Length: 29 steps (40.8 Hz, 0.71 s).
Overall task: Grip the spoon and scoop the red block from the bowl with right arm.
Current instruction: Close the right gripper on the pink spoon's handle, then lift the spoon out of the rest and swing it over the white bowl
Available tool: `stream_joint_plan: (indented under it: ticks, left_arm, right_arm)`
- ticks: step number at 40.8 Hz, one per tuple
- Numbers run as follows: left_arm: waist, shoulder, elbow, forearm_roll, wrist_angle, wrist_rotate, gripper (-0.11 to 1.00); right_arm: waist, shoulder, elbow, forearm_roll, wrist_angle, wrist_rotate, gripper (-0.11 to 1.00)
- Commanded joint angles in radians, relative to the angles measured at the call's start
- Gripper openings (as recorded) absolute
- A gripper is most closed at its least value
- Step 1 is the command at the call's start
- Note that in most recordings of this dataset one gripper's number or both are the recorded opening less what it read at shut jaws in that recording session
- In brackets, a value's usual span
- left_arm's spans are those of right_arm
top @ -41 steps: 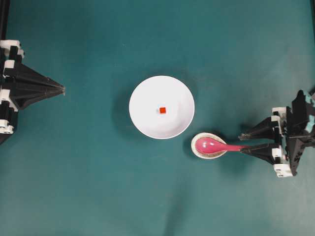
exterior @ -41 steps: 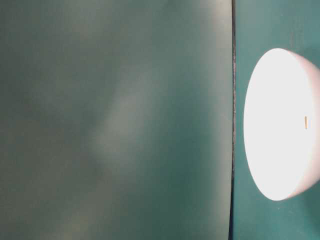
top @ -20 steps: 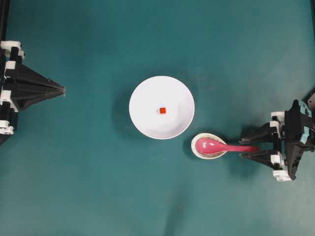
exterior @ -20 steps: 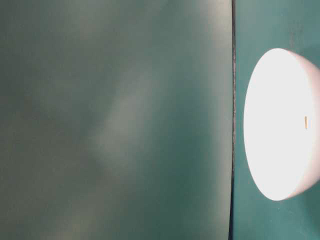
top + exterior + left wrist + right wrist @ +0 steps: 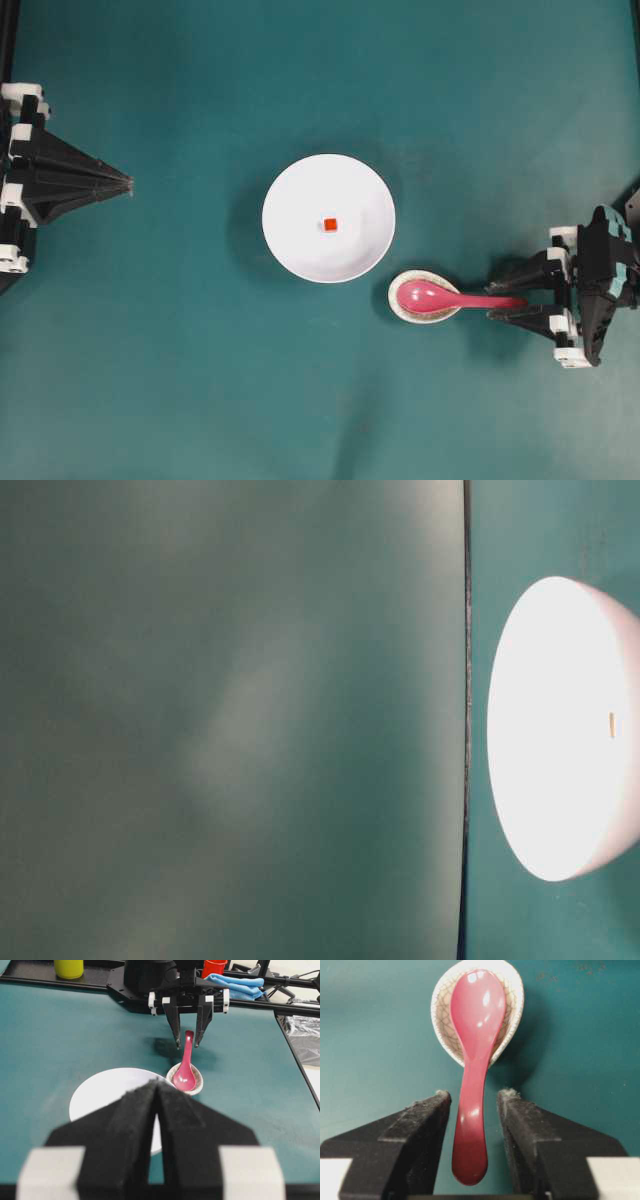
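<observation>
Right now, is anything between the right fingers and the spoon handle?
Nothing visible. The spoon handle lies in the open gap between the right gripper fingers, a sliver of bare table on each side. Its scoop sits in the speckled rest.

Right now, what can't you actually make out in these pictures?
- The red block: hidden in the left wrist view, behind the left gripper.
- The bowl: glare-washed and cut by the table-level view's right edge; its inside is clear from overhead.
- The spoon handle: small gaps beside the right gripper fingers, but contact underneath can't be told.
</observation>
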Motion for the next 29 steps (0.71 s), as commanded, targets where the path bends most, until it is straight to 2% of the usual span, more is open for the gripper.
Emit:
stream_joint_plan:
  ticks: [1,13,24,29]
  left_arm:
    - [-0.003,0.008,-0.026,0.002,-0.006,0.0,0.0]
    - [-0.003,0.008,-0.026,0.002,-0.006,0.0,0.0]
    - [-0.002,0.008,-0.028,0.002,-0.008,0.0,0.0]
    - [-0.002,0.009,-0.028,0.002,-0.006,0.0,0.0]
  right_arm:
    - [0.005,-0.006,-0.005,0.002,-0.011,-0.003,0.46]
    - [0.005,-0.006,-0.003,0.002,-0.011,-0.025,0.27]
    - [0.005,-0.025,-0.031,0.002,-0.011,-0.034,0.24]
    - [0.0,-0.074,-0.055,0.002,-0.002,-0.063,0.24]
